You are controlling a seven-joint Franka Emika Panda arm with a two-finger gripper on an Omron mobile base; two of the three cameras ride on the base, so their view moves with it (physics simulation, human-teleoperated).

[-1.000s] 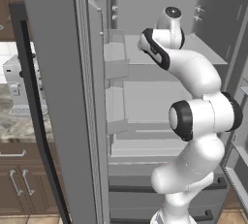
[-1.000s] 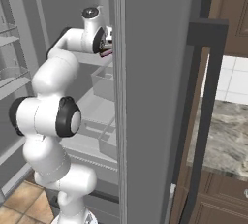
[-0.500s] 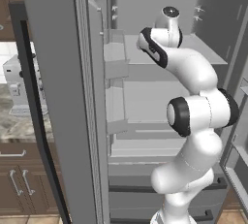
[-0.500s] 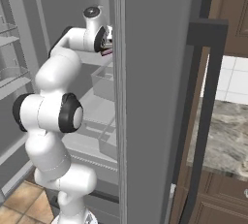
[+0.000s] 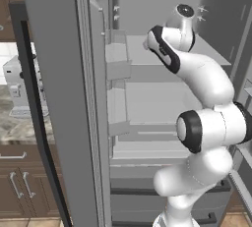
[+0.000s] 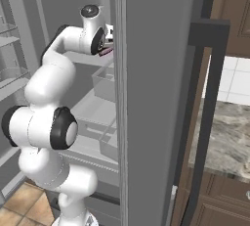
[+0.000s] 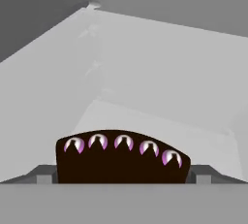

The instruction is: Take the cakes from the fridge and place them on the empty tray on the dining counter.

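One chocolate cake [image 7: 121,162] between pincer [image 7: 123,178] tips

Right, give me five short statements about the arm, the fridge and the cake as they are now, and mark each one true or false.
1. The fridge stands with a door open. True.
2. The arm reaches into the fridge's upper part, at an upper shelf. True.
3. In the hand view the chocolate cake lies between the fingertips of the pincer. True.
4. The pincer is clamped shut with nothing between its tips. False: the tips stand wide apart, one on each side of the cake.
5. The cake near the hand is white with a red top. False: it is dark chocolate with a row of pinkish dollops.
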